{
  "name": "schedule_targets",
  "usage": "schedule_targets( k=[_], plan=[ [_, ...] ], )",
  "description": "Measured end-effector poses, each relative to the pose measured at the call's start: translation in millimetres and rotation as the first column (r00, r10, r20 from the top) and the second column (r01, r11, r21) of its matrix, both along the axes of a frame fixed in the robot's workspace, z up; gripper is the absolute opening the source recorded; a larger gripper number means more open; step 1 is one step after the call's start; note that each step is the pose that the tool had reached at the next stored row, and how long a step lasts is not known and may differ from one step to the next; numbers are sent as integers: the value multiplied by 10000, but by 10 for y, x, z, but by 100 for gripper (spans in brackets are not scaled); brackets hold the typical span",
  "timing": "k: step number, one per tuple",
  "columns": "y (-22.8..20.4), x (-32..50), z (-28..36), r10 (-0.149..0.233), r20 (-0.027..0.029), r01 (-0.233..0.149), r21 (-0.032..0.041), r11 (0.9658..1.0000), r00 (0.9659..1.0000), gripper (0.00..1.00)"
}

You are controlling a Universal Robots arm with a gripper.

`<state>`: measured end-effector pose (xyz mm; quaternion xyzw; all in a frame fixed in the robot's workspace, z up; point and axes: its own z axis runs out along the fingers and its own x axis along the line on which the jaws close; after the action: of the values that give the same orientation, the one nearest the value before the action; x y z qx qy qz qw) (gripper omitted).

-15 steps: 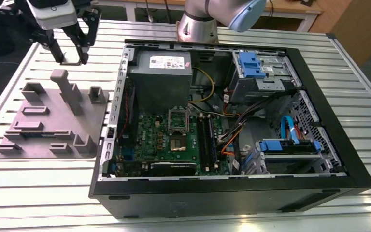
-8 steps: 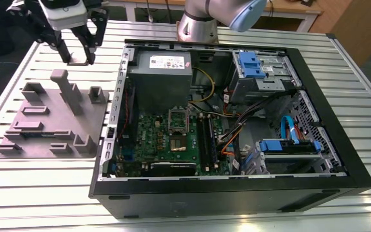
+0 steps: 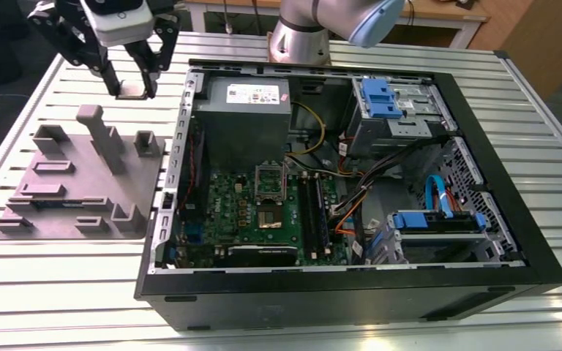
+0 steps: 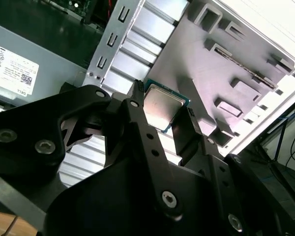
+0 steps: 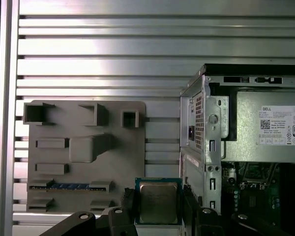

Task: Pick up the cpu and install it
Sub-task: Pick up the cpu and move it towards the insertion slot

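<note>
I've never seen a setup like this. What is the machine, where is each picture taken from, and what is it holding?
The machine is a robot arm with black jaws at its end. The exterior view comes from a camera standing off the arm; both wrist views come from cameras riding near the jaws. On the slatted metal table lie an open computer case, with a green motherboard inside, and, on the exterior view's left, a grey moulded holder tray. The jaws are shut on the cpu, a small silvery square chip, held in the air above the table.
</note>
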<state>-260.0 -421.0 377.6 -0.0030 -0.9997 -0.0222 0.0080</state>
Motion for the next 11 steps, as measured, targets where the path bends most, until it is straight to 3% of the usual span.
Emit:
schedule_targets(
  k=[11],
  plan=[
    [-2,195,0,1,0,-1,0,10000,10000,47]
  ],
)
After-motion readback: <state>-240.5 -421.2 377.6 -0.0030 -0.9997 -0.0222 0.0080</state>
